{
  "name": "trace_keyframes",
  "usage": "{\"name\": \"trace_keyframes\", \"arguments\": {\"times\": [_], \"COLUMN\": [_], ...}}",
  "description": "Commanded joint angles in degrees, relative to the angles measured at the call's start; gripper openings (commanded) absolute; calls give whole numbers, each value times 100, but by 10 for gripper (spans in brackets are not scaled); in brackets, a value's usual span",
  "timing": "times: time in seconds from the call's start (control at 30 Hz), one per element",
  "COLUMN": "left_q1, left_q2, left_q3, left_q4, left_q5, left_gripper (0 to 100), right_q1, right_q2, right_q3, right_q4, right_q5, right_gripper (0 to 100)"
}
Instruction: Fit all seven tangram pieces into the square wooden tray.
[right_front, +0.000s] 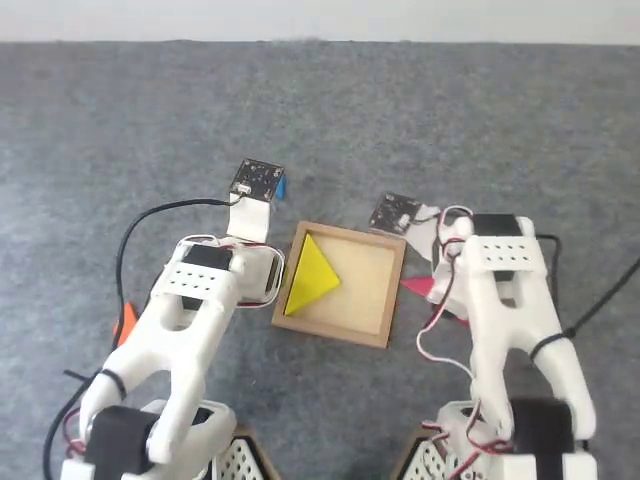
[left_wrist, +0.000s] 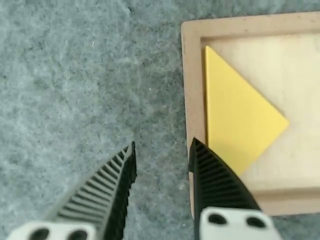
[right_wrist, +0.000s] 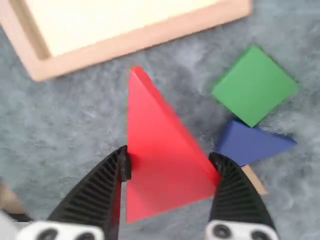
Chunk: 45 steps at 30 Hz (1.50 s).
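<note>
Grey carpeted tabletop (right_front: 120, 110), white wall (right_front: 320, 18)

White plastic arms (right_front: 190, 320) — black motors (right_front: 120, 438), ribbed black fingers (left_wrist: 215, 180), black cables (right_front: 150, 214).

The table (right_front: 120, 110) is covered with grey felt. Near its middle a square wooden tray (left_wrist: 191, 90) is set. Just right of it a red triangle (right_wrist: 160, 150), a green square (right_wrist: 255, 86) and a blue triangle (right_wrist: 250, 142) are seen close together. An orange piece (right_front: 125, 322) is seen at the left.

triangle (right_front: 310, 275) in tray (right_front: 368, 282), at left wall | second triangle (right_front: 418, 285) right of tray
</note>
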<state>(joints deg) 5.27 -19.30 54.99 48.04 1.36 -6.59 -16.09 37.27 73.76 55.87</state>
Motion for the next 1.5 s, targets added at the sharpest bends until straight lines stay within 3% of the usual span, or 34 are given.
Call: {"name": "trace_keyframes", "arguments": {"times": [0.0,0.2,0.4,0.6,0.77,0.97,1.07,1.17,1.47], "left_q1": [9,123,62,-993,-1319,-1618,-1864,-1899,-1934], "left_q2": [-44,-53,-62,-62,-62,-62,-62,-62,-62], "left_q3": [40,48,31,-48,-136,-224,-312,-374,-409], "left_q4": [-88,-79,26,44,123,202,273,413,527], "left_q5": [18,9,44,571,607,818,826,791,791], "left_gripper": [176,176,144,142,141,141,141,141,141], "right_q1": [-514,-1710,-1947,-2053,-2484,-2659,-2703,-2721,-3029], "right_q2": [-356,338,2246,3371,3705,3960,3969,3899,3495], "right_q3": [-826,-2374,-4149,-4844,-4870,-4870,-4870,-4870,-4879], "right_q4": [593,1226,1288,1235,1174,444,418,426,567], "right_q5": [-1029,-3552,-6479,-8334,-9705,-10303,-10382,-10259,-9503], "right_gripper": [116,116,116,116,117,125,213,265,268]}}
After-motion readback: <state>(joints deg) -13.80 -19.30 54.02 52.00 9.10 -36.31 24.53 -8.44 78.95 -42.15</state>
